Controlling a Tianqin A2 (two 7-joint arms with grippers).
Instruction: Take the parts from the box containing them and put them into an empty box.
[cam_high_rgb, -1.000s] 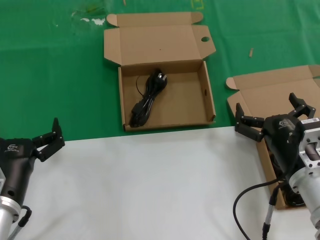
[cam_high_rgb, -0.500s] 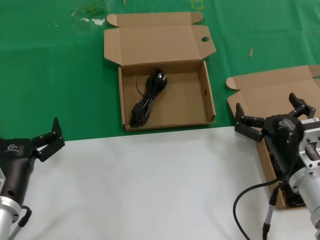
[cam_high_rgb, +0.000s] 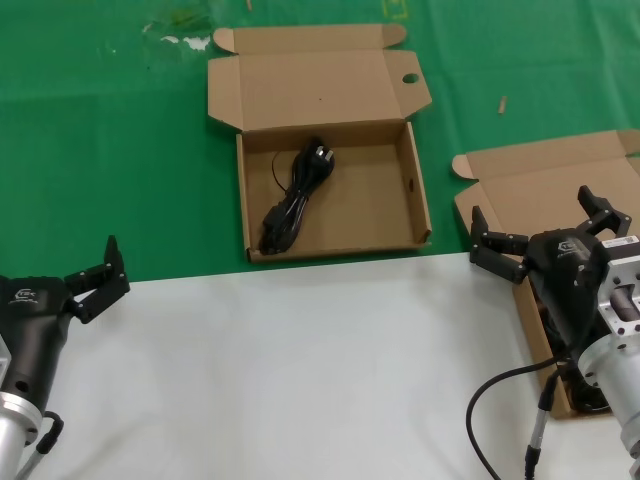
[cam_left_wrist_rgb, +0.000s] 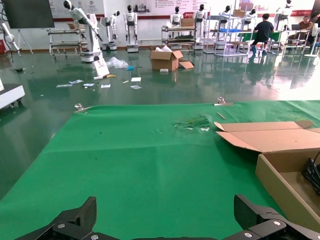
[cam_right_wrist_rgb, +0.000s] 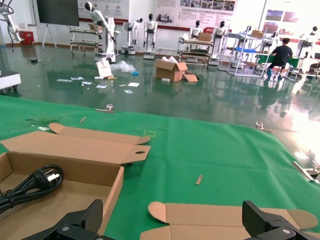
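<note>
A brown box with a round-holed lid flap (cam_high_rgb: 330, 200) lies open at the middle of the green mat, and one black power cord (cam_high_rgb: 295, 195) lies bundled in its left half. The right wrist view shows this box (cam_right_wrist_rgb: 65, 172) and the cord (cam_right_wrist_rgb: 30, 182); so does the left wrist view, with box (cam_left_wrist_rgb: 280, 175) and cord (cam_left_wrist_rgb: 314, 172). A second box with plain rounded flaps (cam_high_rgb: 530, 180) sits at the right. My right gripper (cam_high_rgb: 530, 205) hangs open over it (cam_right_wrist_rgb: 172, 212), hiding most of its inside. My left gripper (cam_high_rgb: 108, 278) is open and empty at the lower left (cam_left_wrist_rgb: 165, 210).
A white table surface (cam_high_rgb: 300, 380) fills the near half, and the green mat (cam_high_rgb: 100, 150) lies beyond it. Small scraps (cam_high_rgb: 502, 104) and white debris (cam_high_rgb: 185, 42) lie on the mat. A black cable (cam_high_rgb: 500, 400) loops from my right arm.
</note>
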